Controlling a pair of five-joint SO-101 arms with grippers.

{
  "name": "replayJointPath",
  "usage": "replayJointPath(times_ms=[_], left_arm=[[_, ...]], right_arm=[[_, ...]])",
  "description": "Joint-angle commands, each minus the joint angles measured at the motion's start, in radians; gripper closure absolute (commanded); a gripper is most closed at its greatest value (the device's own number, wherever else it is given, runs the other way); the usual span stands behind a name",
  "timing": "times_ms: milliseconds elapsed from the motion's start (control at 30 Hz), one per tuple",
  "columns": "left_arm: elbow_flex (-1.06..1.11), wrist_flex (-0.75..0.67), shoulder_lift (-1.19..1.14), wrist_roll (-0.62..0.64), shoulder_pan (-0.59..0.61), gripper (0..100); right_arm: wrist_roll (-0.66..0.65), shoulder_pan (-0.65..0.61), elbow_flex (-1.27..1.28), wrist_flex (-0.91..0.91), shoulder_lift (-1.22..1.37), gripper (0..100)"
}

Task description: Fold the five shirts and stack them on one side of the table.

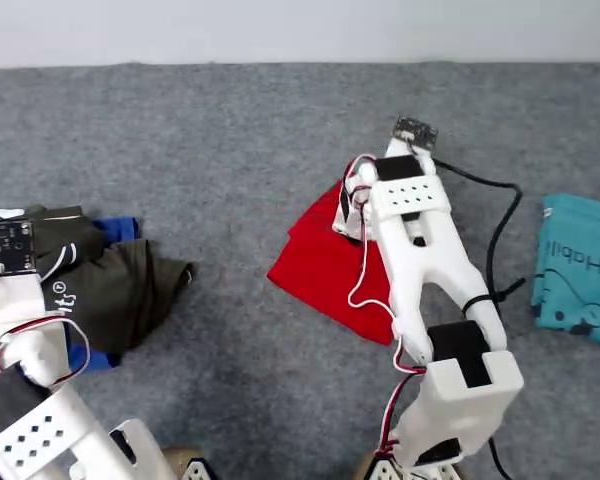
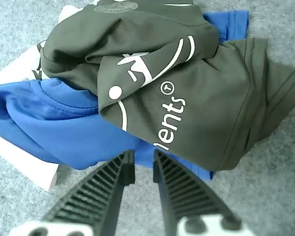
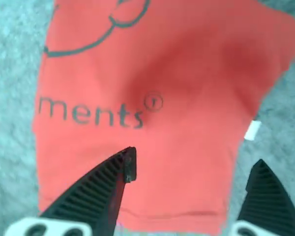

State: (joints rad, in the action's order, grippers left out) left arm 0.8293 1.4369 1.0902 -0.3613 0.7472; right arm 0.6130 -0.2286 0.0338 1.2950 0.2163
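**Red shirt under the open claw, a rumpled heap waiting at the left.** The red shirt [image 1: 320, 270] is seen at the centre of the high frame, laid on the grey table [image 1: 230, 130] beneath the right arm. The right gripper [image 3: 195, 164] is held spread wide above the cloth, with nothing caught in it. At the left edge of that frame a dark shirt [image 1: 110, 285] is slumped over a blue shirt [image 1: 120, 228]. A teal shirt [image 1: 575, 270] is set well apart at the right edge. The left gripper [image 2: 143, 162] is held all but pressed together, empty, near the heap's edge.

Trouble is judged likeliest at the pinch. If only the red shirt's top layer is taken, the fold could be dragged open. If the heap is left rumpled, anything stacked on it may well slide off. The dark and blue shirts are also so overlapped that both could be snagged in one grab.

A white shirt [image 2: 17, 164] under the blue one is made plain by the left wrist view. The red shirt's printed face and a small white tag [image 3: 252, 130] are laid open by the right wrist view, where the high view has them partly covered by the arm. The spacing between the shirts is supplied by the high view.
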Motion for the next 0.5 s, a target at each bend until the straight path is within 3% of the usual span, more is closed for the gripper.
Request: replayJointPath(times_ms=[0,267,467], left_arm=[[-0.005,-0.020,0.009,-0.035,0.003,92],[-0.008,-0.020,0.009,-0.043,0.006,92],[-0.010,-0.020,0.011,-0.043,0.008,92]], right_arm=[[0.021,0.053,0.035,-0.082,-0.028,64.5],[0.017,0.059,0.164,-0.272,-0.016,64.5],[0.020,0.051,0.140,-0.283,0.105,64.5]])
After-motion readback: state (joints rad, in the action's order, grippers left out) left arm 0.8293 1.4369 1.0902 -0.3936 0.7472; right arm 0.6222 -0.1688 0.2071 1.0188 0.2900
